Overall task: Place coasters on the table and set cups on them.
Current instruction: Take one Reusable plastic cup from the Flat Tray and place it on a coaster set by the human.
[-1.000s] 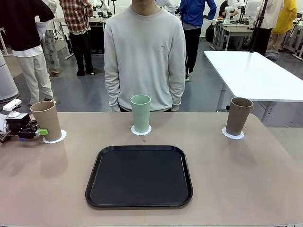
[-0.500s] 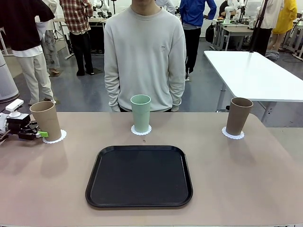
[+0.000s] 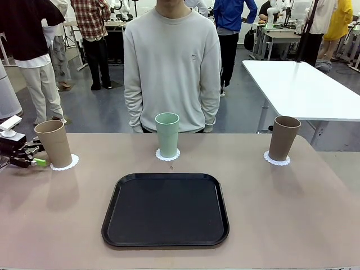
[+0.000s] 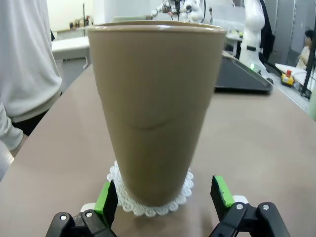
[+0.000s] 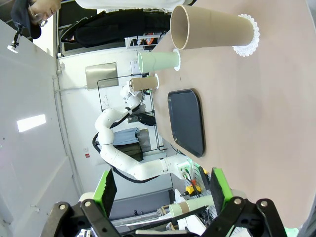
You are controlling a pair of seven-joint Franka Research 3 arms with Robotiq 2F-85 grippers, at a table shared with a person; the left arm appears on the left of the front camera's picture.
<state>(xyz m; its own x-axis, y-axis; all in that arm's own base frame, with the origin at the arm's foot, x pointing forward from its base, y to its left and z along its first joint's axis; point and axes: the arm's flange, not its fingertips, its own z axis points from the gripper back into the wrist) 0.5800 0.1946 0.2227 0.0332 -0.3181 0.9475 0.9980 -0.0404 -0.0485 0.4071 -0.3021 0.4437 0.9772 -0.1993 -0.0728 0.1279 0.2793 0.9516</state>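
Observation:
Three cups stand on white lacy coasters along the far side of the beige table (image 3: 292, 214). The left tan cup (image 3: 53, 143) rests on its coaster (image 3: 66, 163). At the middle is the mint cup (image 3: 167, 134) on a coaster (image 3: 167, 154), and the right tan cup (image 3: 283, 138) has a coaster (image 3: 277, 160) under it. My left gripper (image 3: 35, 156) is open just left of the left tan cup, not touching it. In the left wrist view that cup (image 4: 155, 113) and coaster (image 4: 150, 201) sit just beyond the open fingers (image 4: 106, 197). My right gripper (image 5: 162, 186) is open and holds nothing, far from the right tan cup (image 5: 212, 29).
A black rounded-square tray (image 3: 166, 209) lies in the middle near my side. A person in a pale sweater (image 3: 171, 67) stands behind the mint cup with hands out of sight. A glossy white table (image 3: 304, 90) stands at the back right.
My open left gripper has drawn back to the left, away from the left tan cup. The cups and coasters have not moved.

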